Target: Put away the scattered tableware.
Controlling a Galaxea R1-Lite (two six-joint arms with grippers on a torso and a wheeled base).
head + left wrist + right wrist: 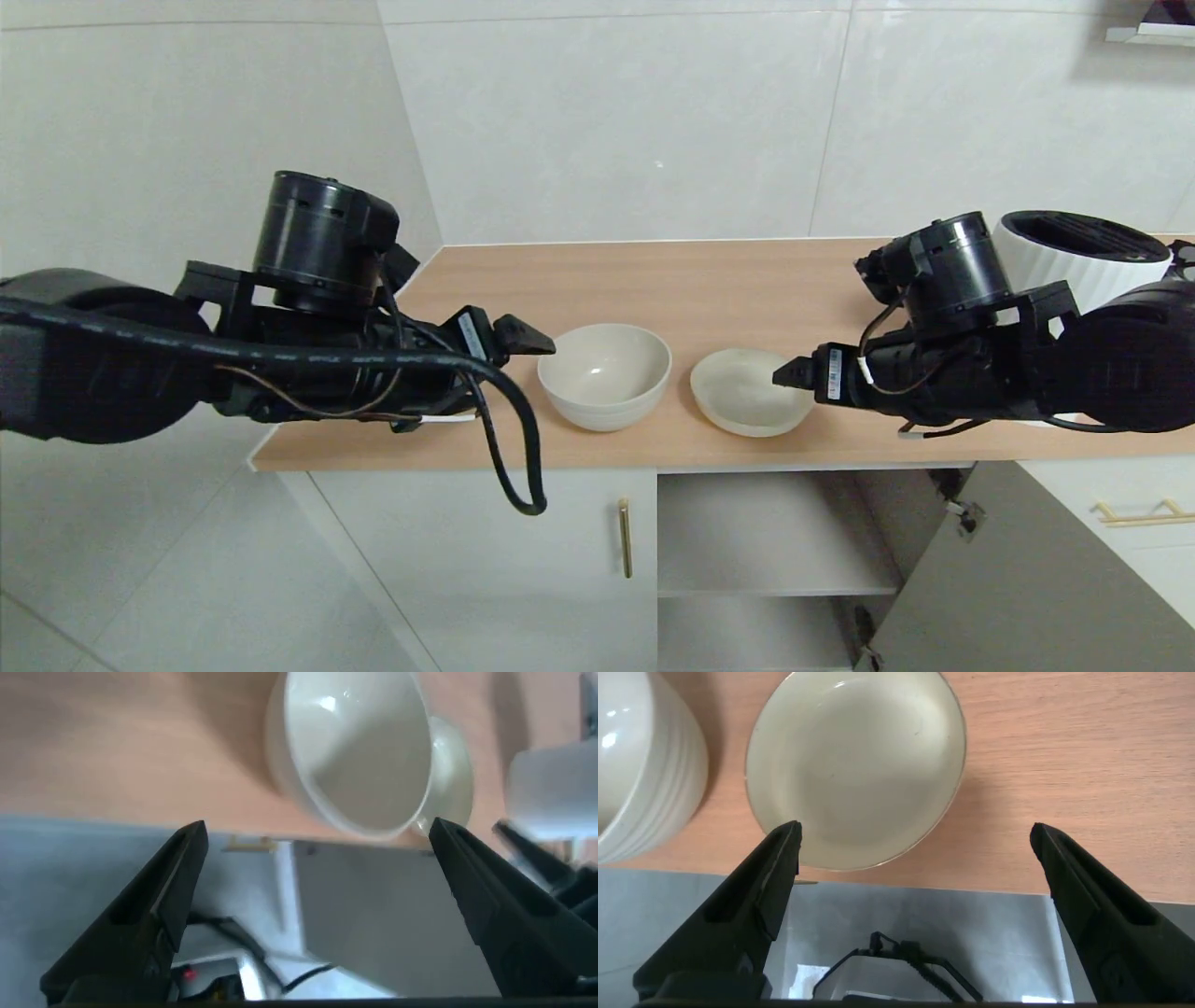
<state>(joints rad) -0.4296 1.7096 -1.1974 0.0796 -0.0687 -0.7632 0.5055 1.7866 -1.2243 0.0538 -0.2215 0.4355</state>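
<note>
Though both cream, deep bowl, shallow dish.

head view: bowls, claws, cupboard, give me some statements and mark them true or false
1. The deep bowl stands upright on the counter. True.
2. The shallow dish is stacked inside the deep bowl. False: it sits on the counter beside the bowl.
3. The left claw is clamped on the bowl's rim. False: it is open and holds nothing, with the bowl just ahead of it.
4. The right claw is open, next to the shallow dish. True.
5. The cupboard door under the counter is shut. False: it is swung open, and a shelf shows inside.
</note>
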